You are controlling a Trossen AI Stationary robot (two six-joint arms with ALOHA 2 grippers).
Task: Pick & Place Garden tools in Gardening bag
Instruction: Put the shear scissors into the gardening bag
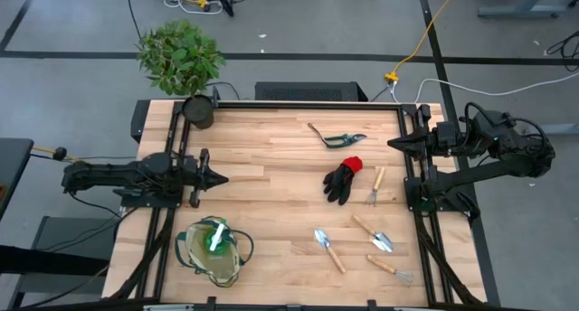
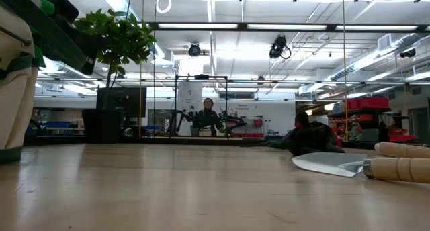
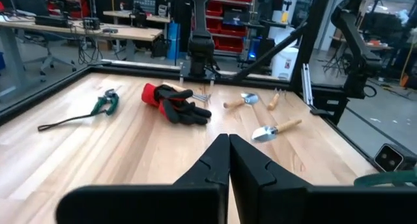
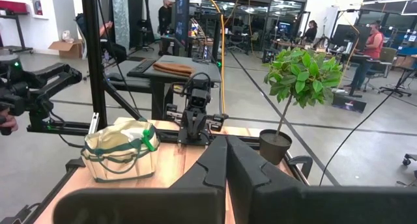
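High view: the wooden table (image 1: 271, 193) carries the gardening bag (image 1: 213, 250) near its front left corner, a green spray bottle (image 1: 215, 235) standing inside it. The black glove (image 1: 344, 179) lies right of centre, pruning shears (image 1: 336, 137) beyond it, and four wooden-handled tools, among them a trowel (image 1: 373, 233), spread toward the front right. The left gripper (image 1: 213, 177) and right gripper (image 1: 396, 144) hang at opposite table edges, fingers pressed together, each holding nothing and touching nothing.
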